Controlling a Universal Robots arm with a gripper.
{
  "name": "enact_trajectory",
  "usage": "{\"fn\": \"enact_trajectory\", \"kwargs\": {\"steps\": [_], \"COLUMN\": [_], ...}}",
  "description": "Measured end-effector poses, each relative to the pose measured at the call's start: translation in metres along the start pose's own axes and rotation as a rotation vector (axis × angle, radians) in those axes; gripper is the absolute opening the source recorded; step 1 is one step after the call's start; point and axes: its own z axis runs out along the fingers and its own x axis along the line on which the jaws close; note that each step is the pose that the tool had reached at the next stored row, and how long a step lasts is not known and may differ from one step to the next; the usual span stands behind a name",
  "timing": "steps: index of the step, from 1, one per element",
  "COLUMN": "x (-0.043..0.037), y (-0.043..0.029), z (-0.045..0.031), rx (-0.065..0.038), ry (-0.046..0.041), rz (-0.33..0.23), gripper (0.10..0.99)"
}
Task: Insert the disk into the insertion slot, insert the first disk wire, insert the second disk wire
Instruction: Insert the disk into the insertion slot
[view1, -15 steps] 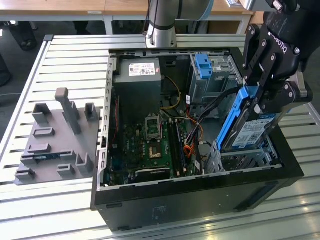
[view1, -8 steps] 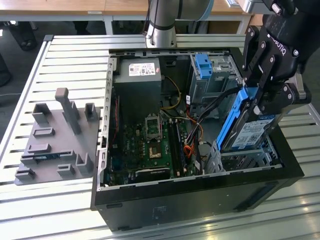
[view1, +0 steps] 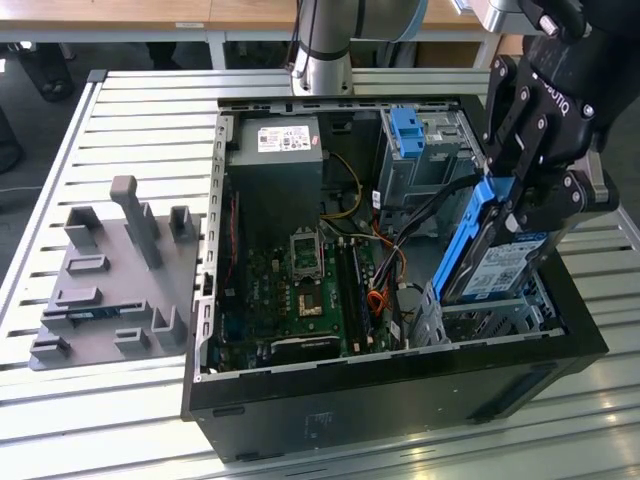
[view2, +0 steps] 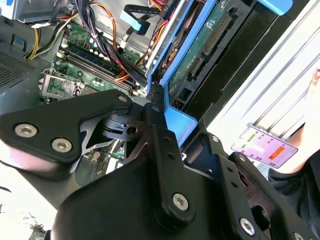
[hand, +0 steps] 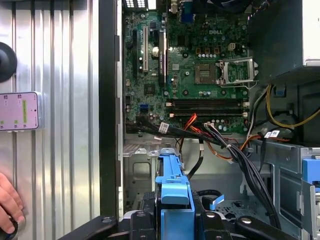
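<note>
Our hand (view1: 512, 205) is clamped on the disk (view1: 505, 265), gripping the upper end of its bright blue carrier. We see the disk held steeply tilted, its white label showing in the exterior view. Its lower end is down at the insertion slot (view1: 490, 318), the low perforated silver cage in the corner of the open computer case (view1: 400, 400) at the exterior view's right. We cannot tell whether the lower edge touches the cage. In the first wrist view the carrier's blue edge (hand: 174, 180) stands straight out from the hand, above the silver cage floor. Black cables (view1: 430, 205) run just beside the disk, between it and the taller grey drive cage (view1: 425, 165) with its blue latch (view1: 405, 130). Farther out lies the green motherboard (view1: 300, 290). Well apart on the slatted table (view1: 130, 120), at the exterior view's left, sits a grey fixture plate (view1: 120, 285)
</note>
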Motion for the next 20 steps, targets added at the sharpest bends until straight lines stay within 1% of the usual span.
{"fn": "enact_trajectory", "kwargs": {"steps": [11,20], "x": [0.0000,0.0001], "y": [-0.0001,-0.0001], "z": [0.0058,0.0090], "rx": [0.000,0.000], "ry": [-0.0009,-0.0011], "rz": [0.000,0.000], "gripper": [0.365,0.365]}}
